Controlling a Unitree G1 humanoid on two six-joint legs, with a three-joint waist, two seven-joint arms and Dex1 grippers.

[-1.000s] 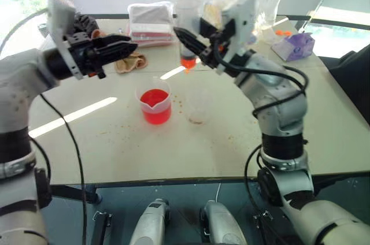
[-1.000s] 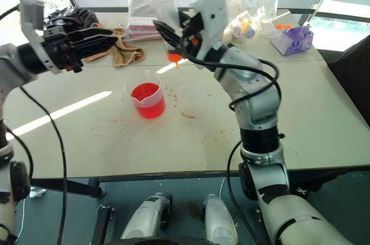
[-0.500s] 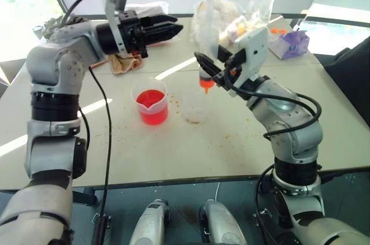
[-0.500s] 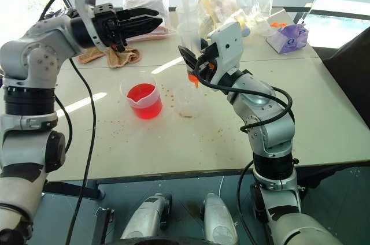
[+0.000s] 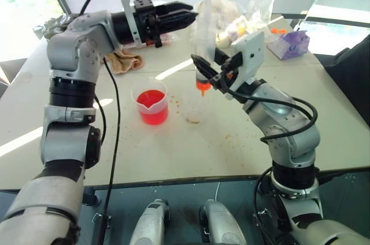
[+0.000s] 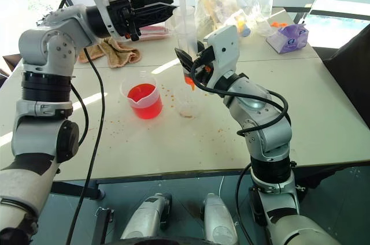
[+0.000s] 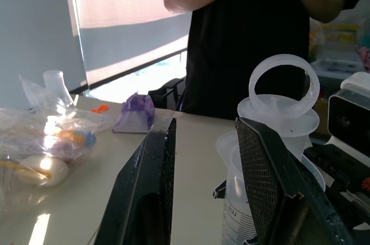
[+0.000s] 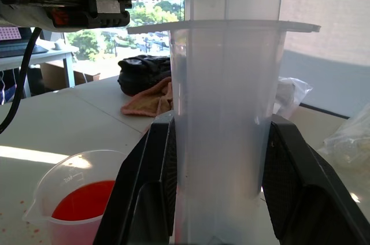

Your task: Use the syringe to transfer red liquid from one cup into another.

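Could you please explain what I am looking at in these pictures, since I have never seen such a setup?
This is a humanoid robot with two arms, each ending in a black pincer. Two pictures come from cameras in its head, looking down over a table; the other two come from cameras on its wrists. The right pincer grips a clear syringe upright above a small empty cup. The left pincer, open, reaches toward the syringe's plunger top. Beside the cup stands a spouted beaker of red liquid. A person stands behind.
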